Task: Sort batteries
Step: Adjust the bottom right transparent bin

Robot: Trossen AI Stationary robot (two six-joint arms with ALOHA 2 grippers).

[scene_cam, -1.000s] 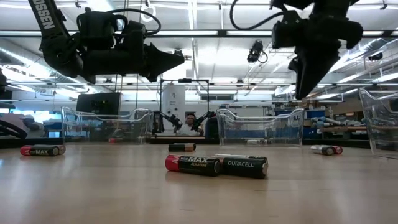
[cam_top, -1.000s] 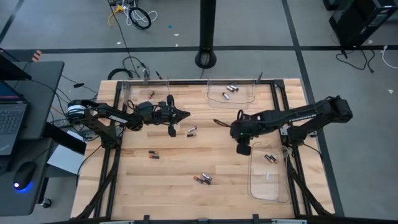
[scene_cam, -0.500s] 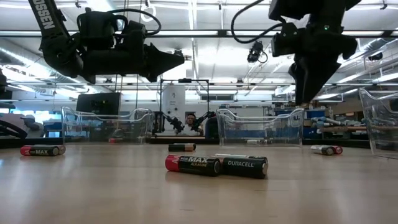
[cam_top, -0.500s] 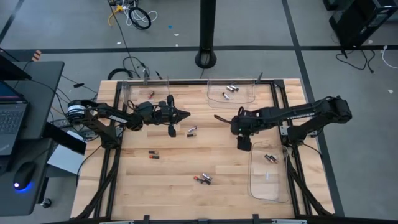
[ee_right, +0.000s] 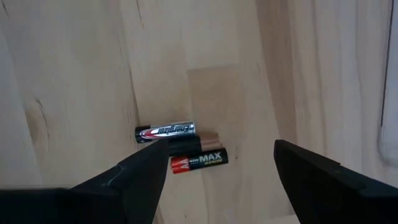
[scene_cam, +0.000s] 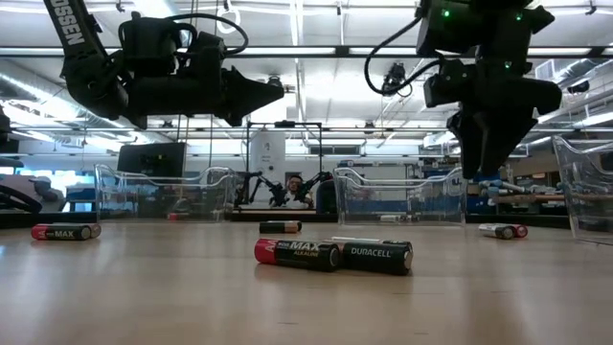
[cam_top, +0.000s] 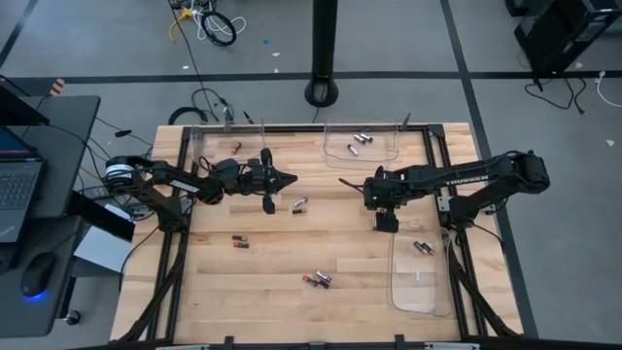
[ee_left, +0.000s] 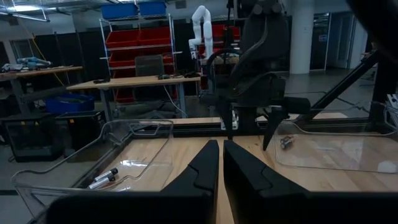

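Note:
Batteries lie loose on the wooden table: three near the front, one [cam_top: 239, 241] toward the left, and a small cluster [cam_top: 299, 204] in the middle. The right wrist view shows such a cluster: a silver cell [ee_right: 165, 130], a copper-topped one [ee_right: 198, 143] and a red-and-black cell [ee_right: 199, 159]. My right gripper [cam_top: 375, 192] [ee_right: 221, 146] hangs open above the table, pointing down and touching nothing. My left gripper [cam_top: 287, 178] [ee_left: 221, 155] is shut, empty and held level above the table's middle left.
A clear tray [cam_top: 362, 146] at the far edge holds a few batteries. Another tray [cam_top: 420, 267] at the right holds two, and a third [cam_top: 228, 151] stands at the far left. The right arm [ee_left: 255, 81] stands ahead of my left gripper.
My right gripper has sunk a little and shifted toward the table's right and far side. It has also rolled about the line along which it points. My left gripper has kept still, and no battery has moved.

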